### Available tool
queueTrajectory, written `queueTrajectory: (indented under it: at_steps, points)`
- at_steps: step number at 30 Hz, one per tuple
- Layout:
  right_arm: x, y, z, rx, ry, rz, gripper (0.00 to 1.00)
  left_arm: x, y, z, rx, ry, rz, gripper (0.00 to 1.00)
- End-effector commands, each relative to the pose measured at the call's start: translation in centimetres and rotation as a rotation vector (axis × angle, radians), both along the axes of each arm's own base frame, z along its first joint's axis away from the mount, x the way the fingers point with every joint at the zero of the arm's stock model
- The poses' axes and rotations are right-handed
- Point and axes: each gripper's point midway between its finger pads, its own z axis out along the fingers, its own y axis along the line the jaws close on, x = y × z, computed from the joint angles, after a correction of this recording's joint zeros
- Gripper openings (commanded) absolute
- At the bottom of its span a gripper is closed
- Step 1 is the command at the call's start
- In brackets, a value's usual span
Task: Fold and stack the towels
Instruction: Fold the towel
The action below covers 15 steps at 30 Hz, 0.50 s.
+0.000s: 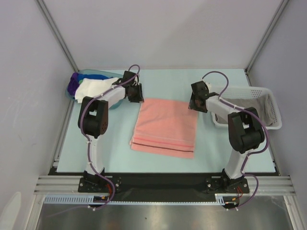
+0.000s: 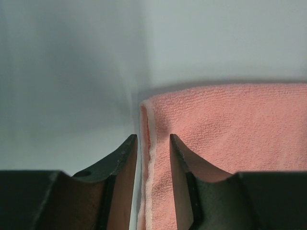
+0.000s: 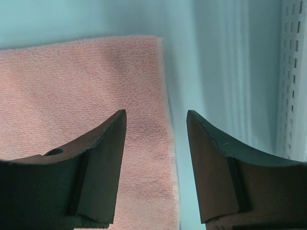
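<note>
A salmon pink towel (image 1: 165, 127) lies folded flat in the middle of the table, its striped end toward the arms. My left gripper (image 1: 136, 94) is at the towel's far left corner. In the left wrist view my left gripper (image 2: 153, 136) stands open with a narrow gap, the pink towel's (image 2: 230, 124) hemmed left edge running between the jaws. My right gripper (image 1: 195, 102) is at the far right corner. In the right wrist view my right gripper (image 3: 156, 112) is open and straddles the towel's (image 3: 72, 81) right edge, one finger over cloth and the other over bare table.
A translucent blue tub (image 1: 114, 75) at the back left holds white (image 1: 93, 87) and purple (image 1: 73, 84) towels. A white mesh basket (image 1: 247, 90) at the right, also in the right wrist view (image 3: 292, 72), holds a grey towel (image 1: 269, 114). Walls enclose the table.
</note>
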Motion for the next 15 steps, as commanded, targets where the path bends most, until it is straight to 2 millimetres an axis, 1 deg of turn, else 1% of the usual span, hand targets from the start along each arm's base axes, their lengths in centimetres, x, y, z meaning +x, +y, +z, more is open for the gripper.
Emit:
queueTrajectory:
  at_steps: [1, 4, 9, 12, 13, 15]
  points:
    - [1.7, -0.5, 1.7, -0.016, -0.057, -0.02, 0.59, 1.5, -1.4, 1.0, -0.037, -0.053, -0.028, 0.37]
    - [1.9, -0.7, 1.0, -0.013, -0.044, -0.022, 0.59, 1.6, -1.6, 0.4, -0.047, -0.044, -0.027, 0.35]
    - [2.3, -0.7, 0.2, 0.004, -0.037, -0.021, 0.59, 2.2, -2.4, 0.6, -0.091, -0.063, -0.028, 0.31]
    - [2.9, -0.4, 0.1, 0.019, -0.044, -0.013, 0.59, 2.6, -2.5, 0.8, -0.1, -0.077, -0.023, 0.26]
    - [3.0, -0.5, 0.1, 0.02, -0.047, -0.015, 0.59, 2.7, -2.6, 1.1, -0.105, -0.086, -0.023, 0.22]
    - [3.3, -0.4, -0.1, 0.023, -0.046, -0.012, 0.59, 3.1, -2.7, 1.6, -0.108, -0.104, -0.021, 0.18]
